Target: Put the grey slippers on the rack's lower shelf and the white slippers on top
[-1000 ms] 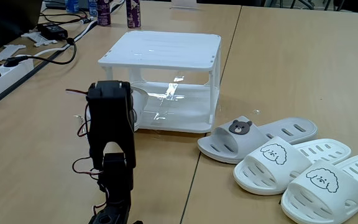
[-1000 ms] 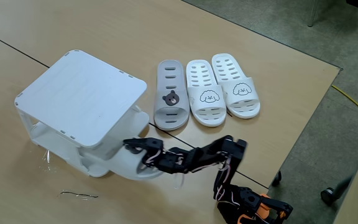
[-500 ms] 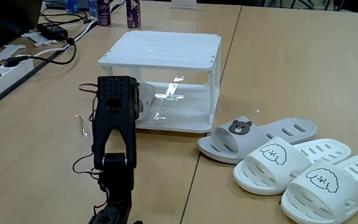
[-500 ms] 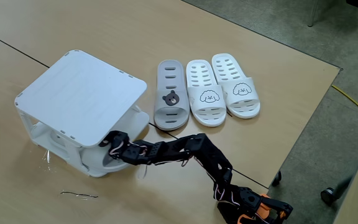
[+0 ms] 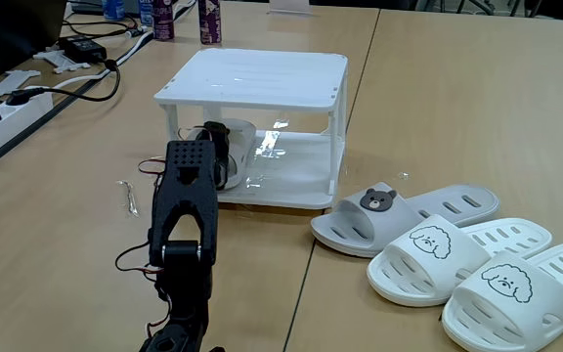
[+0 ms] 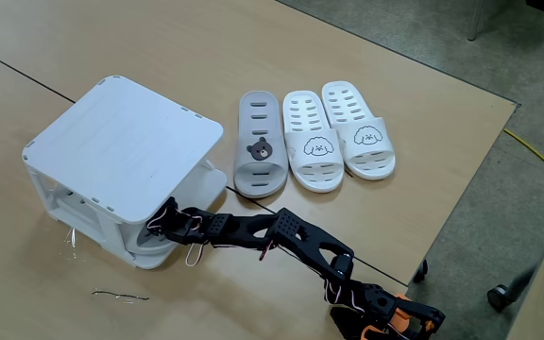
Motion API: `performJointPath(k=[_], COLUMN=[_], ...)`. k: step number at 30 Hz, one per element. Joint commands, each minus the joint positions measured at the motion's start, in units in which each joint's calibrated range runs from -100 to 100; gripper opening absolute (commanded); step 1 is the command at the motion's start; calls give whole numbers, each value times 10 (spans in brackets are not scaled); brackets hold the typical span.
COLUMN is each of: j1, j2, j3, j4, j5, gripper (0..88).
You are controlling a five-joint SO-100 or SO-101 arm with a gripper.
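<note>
the arm [image 6: 281,231] stretches low and nearly straight from its base. the gripper [image 5: 219,147] is at the far end; its jaws' state can't be told.

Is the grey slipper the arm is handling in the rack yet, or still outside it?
In the rack. The grey slipper lies on the lower shelf at the rack's open side, with the gripper against it.

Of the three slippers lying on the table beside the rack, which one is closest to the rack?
The grey slipper with the bear-face badge: it lies right beside the rack, while the two white dog-face slippers lie farther out.
</note>
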State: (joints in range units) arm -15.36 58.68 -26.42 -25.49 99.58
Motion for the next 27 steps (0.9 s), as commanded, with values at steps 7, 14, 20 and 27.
performJointPath(k=[7,14,20,27], j1=[-2,-2,-3,-3], j2=[-117,-230,-274,-402], j3=[87,247,307,465], j4=[0,-4,-4,-5], j5=[4,4,4,4], gripper=[234,235,236,236])
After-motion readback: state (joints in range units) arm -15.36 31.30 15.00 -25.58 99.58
